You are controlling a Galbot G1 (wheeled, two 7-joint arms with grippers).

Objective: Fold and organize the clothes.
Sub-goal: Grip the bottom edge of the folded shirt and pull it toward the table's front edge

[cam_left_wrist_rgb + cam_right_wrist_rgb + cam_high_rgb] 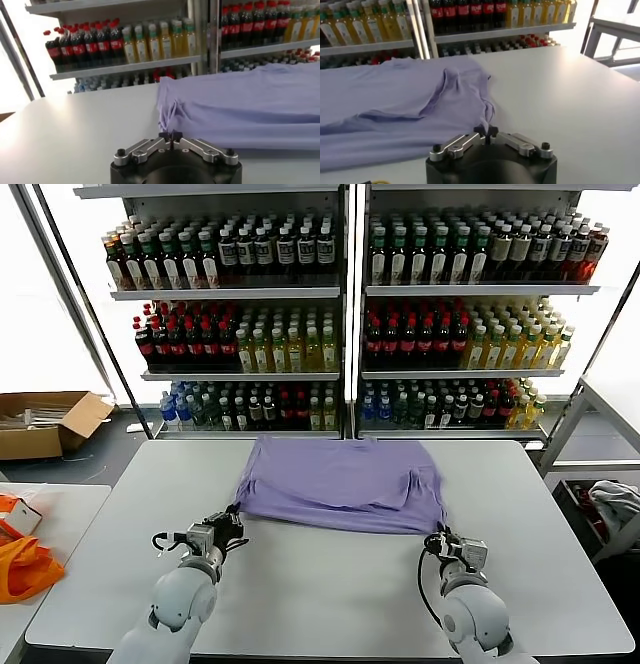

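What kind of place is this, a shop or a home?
Probably a shop or a mock-up of one: lit shelves packed with rows of drink bottles stand behind the white table, and an open cardboard box sits on the floor.

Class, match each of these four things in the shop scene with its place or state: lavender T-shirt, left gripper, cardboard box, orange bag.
Things:
1. lavender T-shirt
2. left gripper
3. cardboard box
4. orange bag

Places or states:
A. on the floor, to the left of the drink shelves
B. spread flat on the grey table
C. jaws shut at the shirt's near left corner
D. on the side table at the far left

Pairs: 1-B, 2-C, 3-A, 4-D
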